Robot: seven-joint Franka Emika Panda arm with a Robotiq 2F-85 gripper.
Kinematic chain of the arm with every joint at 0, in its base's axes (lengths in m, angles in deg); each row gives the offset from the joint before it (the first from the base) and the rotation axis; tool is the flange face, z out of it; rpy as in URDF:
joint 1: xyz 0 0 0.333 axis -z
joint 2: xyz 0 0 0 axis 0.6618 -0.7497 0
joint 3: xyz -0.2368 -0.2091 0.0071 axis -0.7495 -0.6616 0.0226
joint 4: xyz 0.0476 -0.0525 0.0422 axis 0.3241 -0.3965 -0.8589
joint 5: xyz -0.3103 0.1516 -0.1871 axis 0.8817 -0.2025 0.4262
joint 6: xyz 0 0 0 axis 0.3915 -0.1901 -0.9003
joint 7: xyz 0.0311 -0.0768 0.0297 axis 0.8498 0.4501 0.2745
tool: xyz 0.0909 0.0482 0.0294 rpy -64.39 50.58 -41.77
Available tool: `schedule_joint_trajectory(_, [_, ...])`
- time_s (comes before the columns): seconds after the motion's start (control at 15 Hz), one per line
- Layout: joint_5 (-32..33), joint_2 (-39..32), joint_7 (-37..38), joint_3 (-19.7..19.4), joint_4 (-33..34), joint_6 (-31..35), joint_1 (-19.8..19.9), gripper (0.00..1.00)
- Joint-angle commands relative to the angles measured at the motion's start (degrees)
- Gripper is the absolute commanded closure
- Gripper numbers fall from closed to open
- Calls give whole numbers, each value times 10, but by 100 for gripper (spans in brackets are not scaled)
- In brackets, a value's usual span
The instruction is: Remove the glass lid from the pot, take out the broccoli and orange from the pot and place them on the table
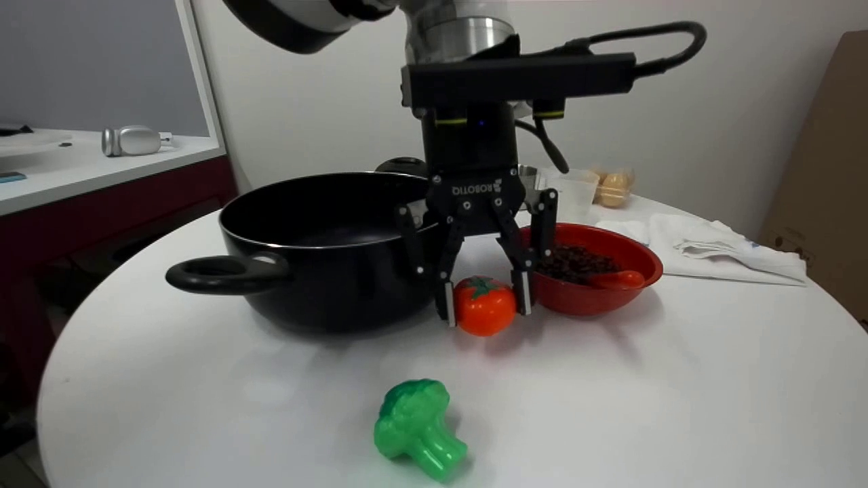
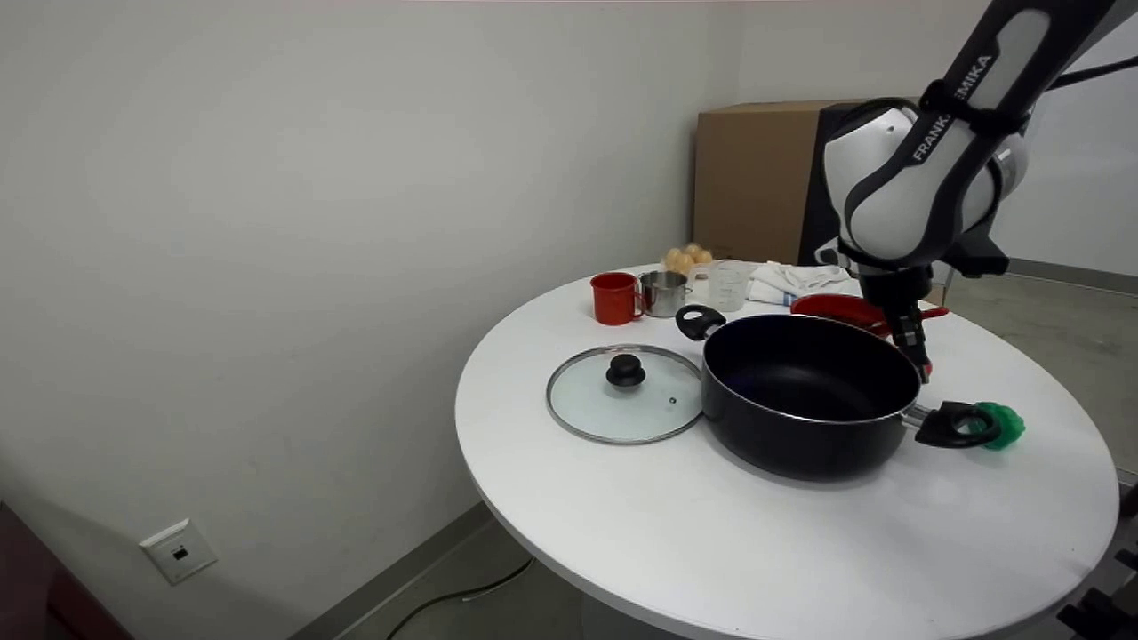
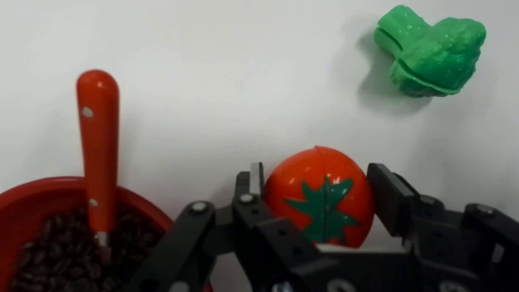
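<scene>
1. Far left on the round white tabletop [image 2: 622, 516], in an exterior view, the glass lid [image 2: 587, 404] lies flat, black knob upward.

2. Behind the lid stand a red mug [image 2: 612, 300] and, just beside it, a metal cup [image 2: 663, 293].

3. Along the back come brown eggs [image 2: 687, 260] and a clear measuring cup [image 2: 729, 286].

4. A cardboard box [image 2: 756, 178] rises behind the tabletop; in front of it lies a folded white cloth [image 2: 791, 280].

5. The large black pot [image 2: 800, 449] stands upright and uncovered just beside the lid, its two side handles pointing opposite ways; whether lid and pot touch cannot be told.

6. A red bowl [image 1: 583, 299], near the pot, holds dark beans [image 3: 56, 251]; in the wrist view a utensil [image 3: 97, 134] with a red handle leans over its rim.

7. A robot arm [image 2: 916, 178] reaches in from the upper right in an exterior view, its tool [image 1: 488, 318] pointed down beside pot and bowl, grasping the orange [image 1: 483, 315] with one pad on each side.

8. The orange, outside the pot, shows its green star-shaped top facing up; whether its underside touches the tabletop cannot be told.

9. Far right in an exterior view, the broccoli [image 2: 1009, 425] rests on the tabletop, partly hidden by a pot handle; in the wrist view it lies on its side, apart from the grasped orange.
</scene>
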Motion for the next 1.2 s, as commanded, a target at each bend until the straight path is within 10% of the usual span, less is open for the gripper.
schedule_joint_trajectory(0.0, [17,-48,19,-2,51,-34,-7,62])
schedule_joint_trajectory(0.13, [18,-62,18,-1,65,-48,-7,52])
schedule_joint_trajectory(0.2, [17,-66,17,-1,71,-53,-6,12])
schedule_joint_trajectory(0.33, [16,-71,13,2,79,-61,-4,4])
schedule_joint_trajectory(1.13, [1,72,-44,47,25,-85,-10,0])
